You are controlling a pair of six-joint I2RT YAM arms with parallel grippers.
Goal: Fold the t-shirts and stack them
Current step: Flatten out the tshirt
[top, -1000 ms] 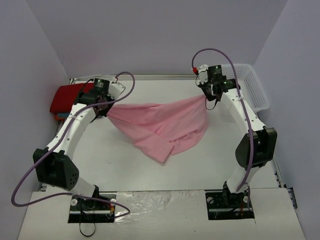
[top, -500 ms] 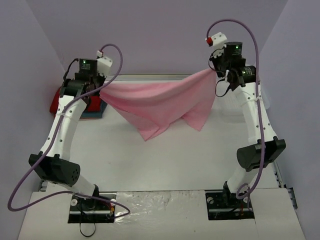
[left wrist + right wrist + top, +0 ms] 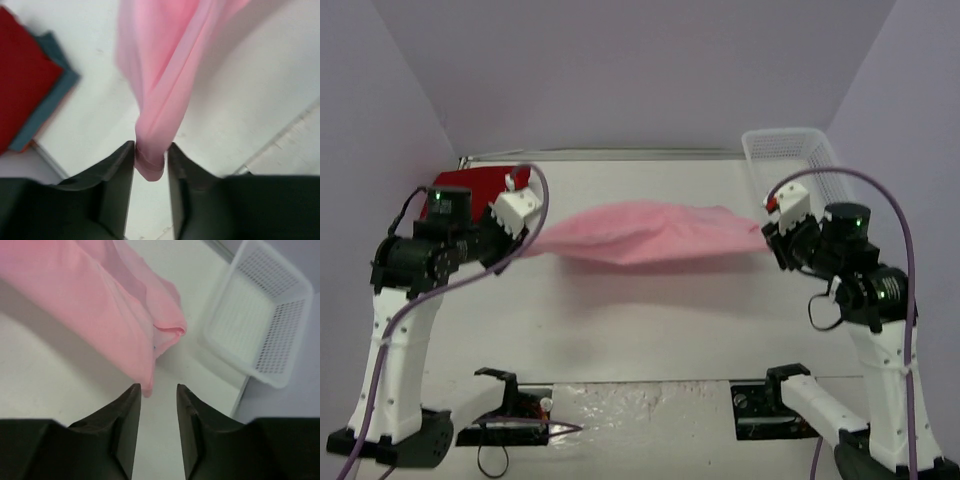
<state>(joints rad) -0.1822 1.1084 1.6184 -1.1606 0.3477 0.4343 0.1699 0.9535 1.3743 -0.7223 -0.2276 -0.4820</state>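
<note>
The pink t-shirt [image 3: 650, 230] hangs stretched out flat above the table between my two grippers. My left gripper [image 3: 525, 240] pinches its left corner: in the left wrist view a bunched pink fold [image 3: 150, 160] sits between the jaws [image 3: 151, 150], touching both fingers. My right gripper [image 3: 767, 235] is at the right corner. In the right wrist view its jaws [image 3: 158, 390] stand apart, and the cloth's tip [image 3: 146, 387] only brushes the left finger. A folded red t-shirt [image 3: 450, 180] lies on a teal-blue one [image 3: 55, 95] at the far left.
The white mesh basket [image 3: 790, 150] stands at the far right corner, just beyond the right gripper, and also shows in the right wrist view [image 3: 265, 325]. The table's far edge rail [image 3: 620, 155] runs along the back wall.
Both arms have swung back toward the near edge, pulling the pink t-shirt from a hanging sag into a flat spread. The right jaws have opened off the cloth.
</note>
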